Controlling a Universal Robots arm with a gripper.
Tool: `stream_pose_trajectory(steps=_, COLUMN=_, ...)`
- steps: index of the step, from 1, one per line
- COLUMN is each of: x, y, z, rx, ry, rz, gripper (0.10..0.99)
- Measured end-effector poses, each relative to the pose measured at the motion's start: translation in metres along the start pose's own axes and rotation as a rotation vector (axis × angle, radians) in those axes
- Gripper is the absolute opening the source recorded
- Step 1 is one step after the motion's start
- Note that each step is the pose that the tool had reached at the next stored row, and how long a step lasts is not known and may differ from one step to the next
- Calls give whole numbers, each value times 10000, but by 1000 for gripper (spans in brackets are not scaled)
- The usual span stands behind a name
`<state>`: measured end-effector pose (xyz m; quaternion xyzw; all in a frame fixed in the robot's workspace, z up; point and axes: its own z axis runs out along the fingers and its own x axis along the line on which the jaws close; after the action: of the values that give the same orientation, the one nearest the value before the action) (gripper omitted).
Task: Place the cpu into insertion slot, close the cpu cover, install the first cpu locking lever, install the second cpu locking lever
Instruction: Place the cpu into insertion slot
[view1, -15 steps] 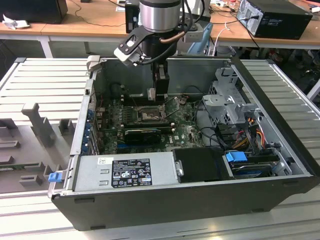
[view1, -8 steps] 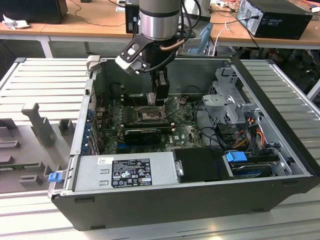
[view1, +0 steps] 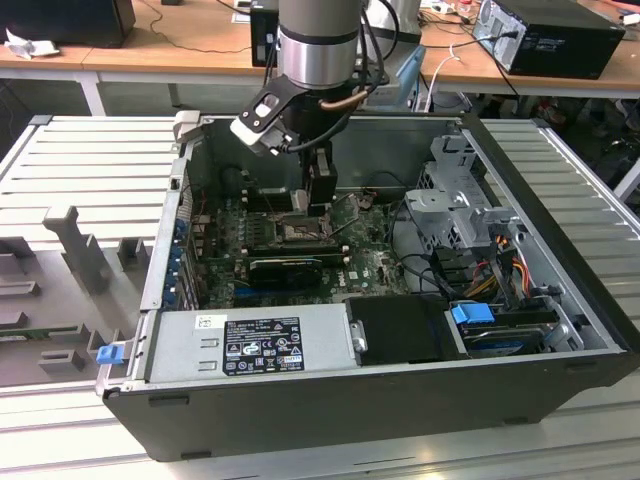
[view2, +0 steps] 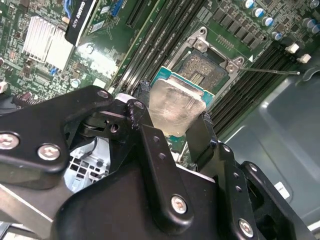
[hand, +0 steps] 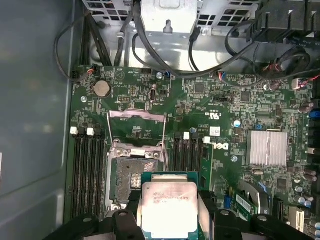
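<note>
My gripper (view2: 172, 119) is shut on the cpu (view2: 176, 107), a flat square chip with a pale silver face on a green-edged base, held by two opposite sides between the black fingers (view2: 142, 107). In the first wrist view the cpu (hand: 169, 209) hangs in the gripper (hand: 169, 212) just off one edge of the insertion slot (hand: 131, 176), whose dark square bed lies bare. The cpu cover (hand: 136, 114) stands swung back from the slot. In the exterior view the gripper (view1: 320, 200) reaches down into the open computer case above the insertion slot (view1: 297, 230).
Memory slots (hand: 87, 170) flank the socket on both sides. A thin metal lever rod (view2: 275, 71) sticks out beside it. A long black card (view1: 285, 265), the power supply (view1: 250, 345), a drive cage (view1: 455, 200) and loose cables (hand: 165, 65) crowd the case. A finned heat sink (hand: 267, 148) sits nearby.
</note>
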<state>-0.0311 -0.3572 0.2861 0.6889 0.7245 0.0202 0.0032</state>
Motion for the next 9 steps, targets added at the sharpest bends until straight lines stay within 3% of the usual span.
stream_pose_trajectory(steps=6, x=42, y=-3, z=146, rx=18, ry=7, rz=-148, gripper=533)
stream_pose_trajectory(steps=9, x=45, y=-6, z=192, rx=12, ry=-4, rz=180, gripper=533)
